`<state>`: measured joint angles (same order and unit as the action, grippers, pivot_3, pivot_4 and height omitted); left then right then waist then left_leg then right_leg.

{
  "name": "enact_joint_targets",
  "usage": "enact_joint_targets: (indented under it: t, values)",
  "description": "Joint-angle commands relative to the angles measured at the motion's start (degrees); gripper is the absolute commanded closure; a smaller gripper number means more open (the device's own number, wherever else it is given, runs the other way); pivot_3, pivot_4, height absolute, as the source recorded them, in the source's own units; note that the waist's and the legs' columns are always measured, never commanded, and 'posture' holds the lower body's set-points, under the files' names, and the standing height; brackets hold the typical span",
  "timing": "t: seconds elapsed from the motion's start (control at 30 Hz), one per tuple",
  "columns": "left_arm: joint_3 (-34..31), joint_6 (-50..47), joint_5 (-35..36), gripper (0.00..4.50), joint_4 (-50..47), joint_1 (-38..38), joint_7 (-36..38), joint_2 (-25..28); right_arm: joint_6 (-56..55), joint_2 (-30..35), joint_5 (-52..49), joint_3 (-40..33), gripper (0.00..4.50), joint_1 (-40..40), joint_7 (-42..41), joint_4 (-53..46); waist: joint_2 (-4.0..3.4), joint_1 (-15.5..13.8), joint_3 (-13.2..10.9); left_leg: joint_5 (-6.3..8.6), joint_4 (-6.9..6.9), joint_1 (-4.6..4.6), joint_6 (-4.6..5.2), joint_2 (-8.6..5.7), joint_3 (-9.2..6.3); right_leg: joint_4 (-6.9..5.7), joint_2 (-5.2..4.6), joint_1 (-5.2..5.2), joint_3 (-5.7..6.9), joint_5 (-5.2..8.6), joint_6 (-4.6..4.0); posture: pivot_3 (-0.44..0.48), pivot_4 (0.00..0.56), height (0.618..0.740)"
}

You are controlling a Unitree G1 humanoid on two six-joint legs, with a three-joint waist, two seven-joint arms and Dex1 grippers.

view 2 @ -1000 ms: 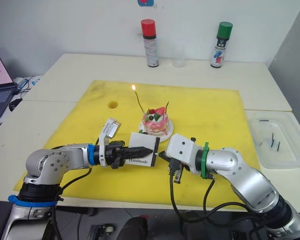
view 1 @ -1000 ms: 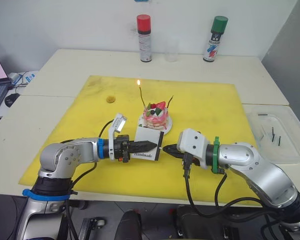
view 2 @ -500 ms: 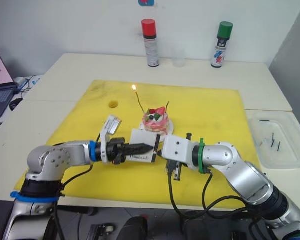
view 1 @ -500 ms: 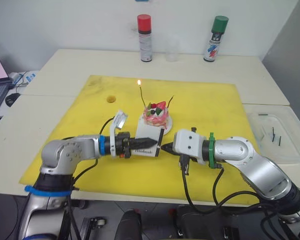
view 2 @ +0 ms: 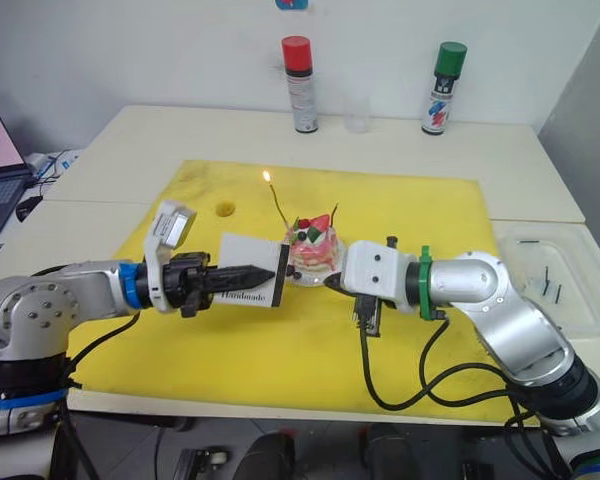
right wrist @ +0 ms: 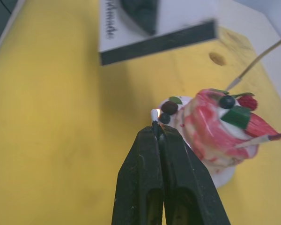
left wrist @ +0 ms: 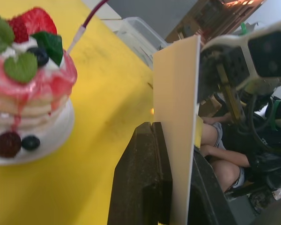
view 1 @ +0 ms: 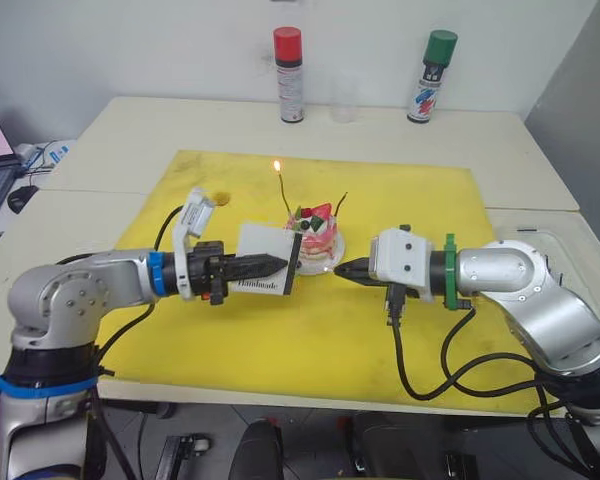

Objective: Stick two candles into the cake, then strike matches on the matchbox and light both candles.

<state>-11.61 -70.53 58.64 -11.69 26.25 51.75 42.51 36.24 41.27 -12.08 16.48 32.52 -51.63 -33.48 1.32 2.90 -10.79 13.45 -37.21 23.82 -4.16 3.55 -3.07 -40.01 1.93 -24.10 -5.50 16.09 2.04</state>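
- My right gripper [right wrist: 155, 133] was clamped on a match [right wrist: 154, 123]; my right wrist view showed its pale head with a small glow at the tip, which the left eye view showed too.
- That tip sat just beside the white plate [view 1: 338, 252] of the cake [view 1: 313, 228], low on the side nearest me.
- My left gripper [view 1: 276, 263] was clenched on the matchbox [view 1: 265, 258], held up off the yellow mat [view 1: 400, 210] just to the left of the cake.
- My left wrist view showed the box edge-on between my fingers [left wrist: 143, 178]; my right wrist view showed its dark striking strip [right wrist: 159, 43], apart from the match.
- The yellowish candle [view 1: 283, 188] stood in the cake with a flame on top; the reddish candle [view 1: 340, 204] leaned unlit.
- More matches [view 1: 550, 269] lay in a clear tray [view 1: 540, 250] on the right.
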Motion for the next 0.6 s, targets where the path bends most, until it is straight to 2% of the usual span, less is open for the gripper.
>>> enact_joint_targets:
  t: [0.03, 0.27, 0.6]
  values:
    - [-0.53, 0.22, 0.93, 4.5, -2.03, -1.34, -0.66, 0.32, 0.15, -0.02, -0.31, -2.31, 4.47, 1.12, 0.84, -1.3, 0.0, -0.02, 0.0, 0.0, -0.01, -0.01, 0.0, 0.0, 0.0, 0.0, 0.0, 0.0, 0.0, -0.01, 0.02, 0.0, 0.15, 0.704]
    - [4.16, 3.11, -2.4, 4.5, -4.42, -7.15, 2.22, 2.42, -0.28, -2.13, 2.28, -4.04, 4.47, 5.12, 5.45, 2.7, 0.0, 0.13, 0.0, 0.0, -0.03, -0.04, 0.0, 0.0, 0.03, -0.05, 0.0, -0.01, -0.04, -0.04, 0.05, 0.0, 0.15, 0.704]
    - [6.32, 4.73, -2.58, 4.5, -3.45, -6.13, 2.75, 1.39, -3.24, -4.53, 7.79, -4.63, 4.47, 9.22, 10.98, 9.48, 0.0, 0.1, 0.0, 0.0, 0.01, -0.01, 0.0, 0.0, 0.07, 0.0, 0.01, -0.03, -0.06, -0.03, 0.02, 0.0, 0.15, 0.704]
